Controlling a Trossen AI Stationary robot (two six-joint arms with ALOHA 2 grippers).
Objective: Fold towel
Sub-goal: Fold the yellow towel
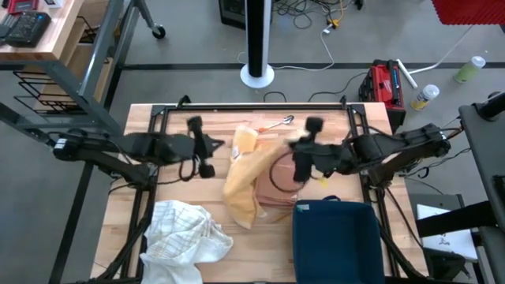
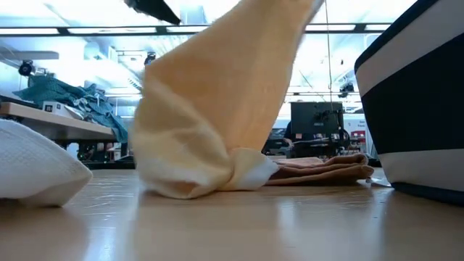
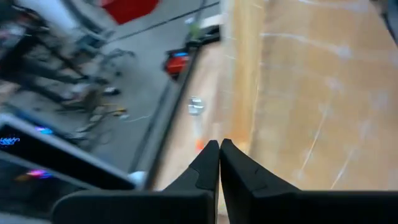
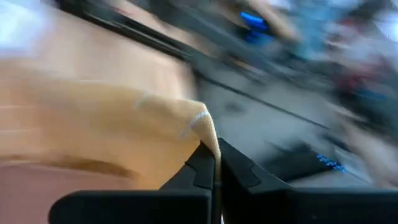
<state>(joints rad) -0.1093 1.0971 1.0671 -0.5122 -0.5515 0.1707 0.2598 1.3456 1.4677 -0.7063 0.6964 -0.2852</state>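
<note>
Yellow towel point(image 2: 217, 109) hangs at table centre | right gripper point(image 4: 216, 163) at 3 o'clock pinches its corner | left gripper point(image 3: 219, 163) at 9 o'clock, fingers closed, empty | white cloth point(image 1: 183, 233) at 7 o'clock

The high camera looked straight down on the table point(image 1: 197, 260). The low one sat at tabletop height, close to the towel point(image 2: 217, 109), which both showed. Each wrist camera looked past its own fingers.

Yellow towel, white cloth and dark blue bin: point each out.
yellow towel point(image 1: 243, 185), high view, draped middle.
white cloth point(image 1: 183, 231), high view, crumpled centre.
dark blue bin point(image 1: 338, 241), high view, top face.
</note>
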